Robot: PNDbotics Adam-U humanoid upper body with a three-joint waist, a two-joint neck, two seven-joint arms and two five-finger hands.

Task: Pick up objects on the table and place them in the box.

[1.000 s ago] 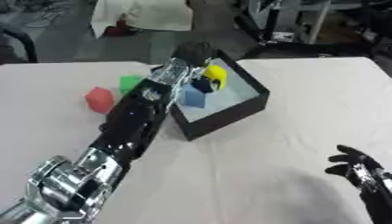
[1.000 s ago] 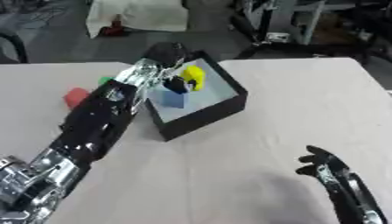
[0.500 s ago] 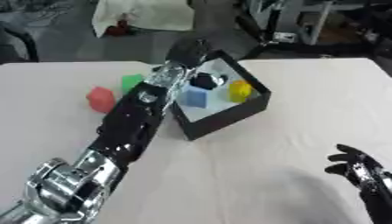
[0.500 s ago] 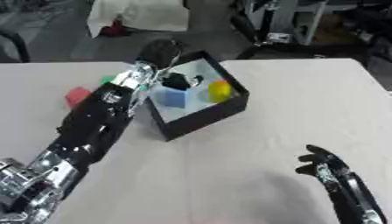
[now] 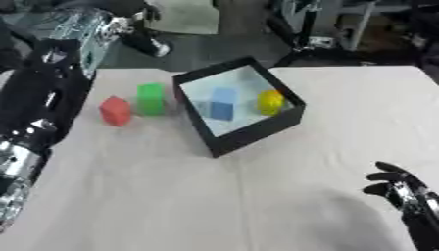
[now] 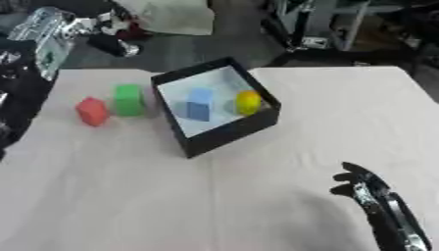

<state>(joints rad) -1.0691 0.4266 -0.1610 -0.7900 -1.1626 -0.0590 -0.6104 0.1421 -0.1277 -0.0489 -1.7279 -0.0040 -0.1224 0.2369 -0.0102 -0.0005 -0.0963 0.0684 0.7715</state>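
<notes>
Tabletop (image 5: 283, 196): pale, cluttered room beyond its far edge. Box (image 5: 254, 136): black, corner toward near edge, holds blue block (image 5: 222, 103), yellow object (image 5: 270, 100). Green block (image 5: 151, 99), upright, and red block (image 5: 115, 110) just left. Right hand (image 6: 369, 188): near-right corner, fingers relaxed. Left hand: fingers indiscernible.

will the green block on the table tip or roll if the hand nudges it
The green block looks flat-sided and stands about as tall as wide, so it probably won't roll or tip but might slide. It seems rigid, likely light. The red block sits close beside it, so a sideways push may knock that.
</notes>
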